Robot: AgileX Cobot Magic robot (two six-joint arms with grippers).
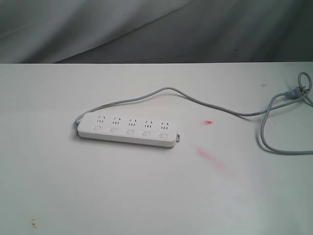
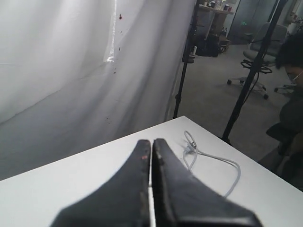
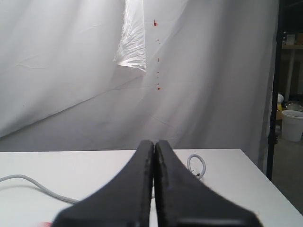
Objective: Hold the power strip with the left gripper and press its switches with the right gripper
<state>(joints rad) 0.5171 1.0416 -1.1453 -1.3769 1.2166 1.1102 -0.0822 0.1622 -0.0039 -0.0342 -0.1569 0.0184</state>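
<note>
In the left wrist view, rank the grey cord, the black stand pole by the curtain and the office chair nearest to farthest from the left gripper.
From the left gripper:
1. grey cord, on the table just ahead.
2. black stand pole, beyond the table's far edge.
3. office chair, far back across the floor.

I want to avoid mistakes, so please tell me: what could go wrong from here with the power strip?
The power strip lies free on the table, and the left gripper is away from it with jaws shut; a press now would likely slide it. The grey cord loops on the right arm's side, so the right gripper might snag it.
</note>
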